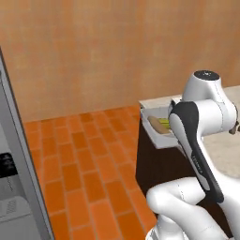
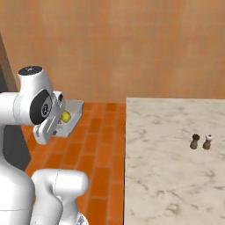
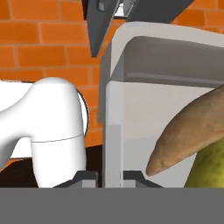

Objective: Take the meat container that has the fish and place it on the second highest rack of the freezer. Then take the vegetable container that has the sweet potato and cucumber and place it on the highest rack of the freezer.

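My gripper (image 3: 111,177) is shut on the side wall of the pale grey vegetable container (image 3: 114,87), which hangs in the air over the brick floor. Inside lie the brown sweet potato (image 3: 183,140) and the yellow-green cucumber (image 3: 210,168). From the left base view the vegetable container (image 1: 151,117) shows beside my forearm, with the sweet potato (image 1: 156,124) and cucumber (image 1: 164,123) in it. The right base view has the container (image 2: 74,112) left of the counter, with the cucumber (image 2: 65,116) showing. The freezer's grey door (image 1: 21,159) stands open at far left. The meat container, the fish and the racks are out of view.
A marble counter (image 2: 167,158) fills the right side, carrying two small shakers (image 2: 195,141) (image 2: 208,141). Its dark cabinet side (image 1: 159,168) drops just under the container. Orange brick floor (image 1: 84,164) lies open between counter and freezer door. A tan wall closes the back.
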{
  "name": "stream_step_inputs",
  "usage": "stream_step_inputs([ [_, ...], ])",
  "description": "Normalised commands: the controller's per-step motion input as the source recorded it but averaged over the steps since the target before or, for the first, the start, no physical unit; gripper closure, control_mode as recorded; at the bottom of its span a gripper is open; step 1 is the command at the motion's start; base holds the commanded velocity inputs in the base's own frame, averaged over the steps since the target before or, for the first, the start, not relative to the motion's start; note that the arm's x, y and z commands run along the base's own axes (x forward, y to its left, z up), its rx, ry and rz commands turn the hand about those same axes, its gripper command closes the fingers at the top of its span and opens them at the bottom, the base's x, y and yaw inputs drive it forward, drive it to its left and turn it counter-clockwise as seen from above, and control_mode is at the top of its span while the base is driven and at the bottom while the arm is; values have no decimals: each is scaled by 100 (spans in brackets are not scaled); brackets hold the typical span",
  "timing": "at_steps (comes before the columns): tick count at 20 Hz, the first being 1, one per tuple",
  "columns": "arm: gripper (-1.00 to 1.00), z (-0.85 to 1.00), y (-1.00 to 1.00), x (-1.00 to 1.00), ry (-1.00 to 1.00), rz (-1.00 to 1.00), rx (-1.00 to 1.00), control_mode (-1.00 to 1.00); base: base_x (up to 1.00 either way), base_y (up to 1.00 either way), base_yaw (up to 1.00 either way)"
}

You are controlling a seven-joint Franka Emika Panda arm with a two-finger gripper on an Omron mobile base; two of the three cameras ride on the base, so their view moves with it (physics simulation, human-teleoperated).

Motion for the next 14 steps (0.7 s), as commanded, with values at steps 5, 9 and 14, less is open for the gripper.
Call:
stream_step_inputs([
  [5, 100, 0, 0, 0, 0, 0, 0, 100, 100, -9, 11],
  [9, 100, 0, 0, 0, 0, 0, 0, 100, 100, -8, 11],
  [14, 100, 0, 0, 0, 0, 0, 0, 100, 100, -13, 14],
])
